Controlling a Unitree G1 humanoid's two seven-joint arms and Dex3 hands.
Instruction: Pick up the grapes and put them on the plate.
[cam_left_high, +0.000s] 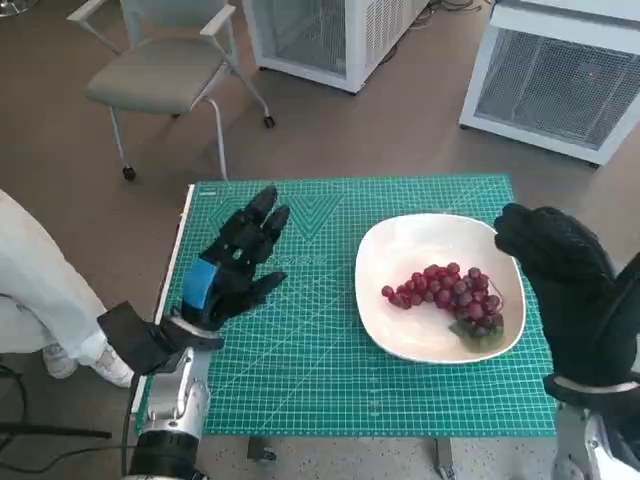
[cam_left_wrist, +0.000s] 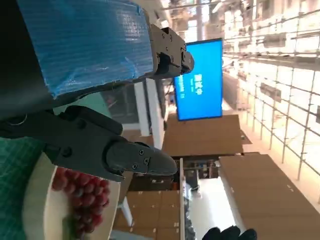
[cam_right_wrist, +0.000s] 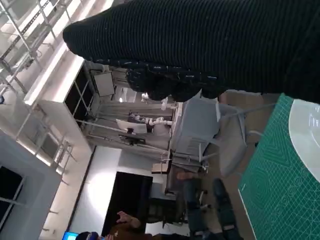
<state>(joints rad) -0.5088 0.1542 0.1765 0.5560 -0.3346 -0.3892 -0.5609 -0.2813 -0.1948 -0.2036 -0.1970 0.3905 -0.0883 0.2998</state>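
A bunch of red grapes with a green leaf lies inside the white plate on the right half of the green cutting mat. My left hand hovers over the mat left of the plate, fingers spread, holding nothing. My right hand in the black glove stands at the plate's right rim, raised, with nothing in it. The left wrist view shows the grapes on the plate past my black fingers. In the right wrist view a strip of the plate shows under the glove.
A grey chair stands on the floor beyond the table's far left. White cabinets stand at the far right. A person's white-clad leg and shoe are close to the table's left side.
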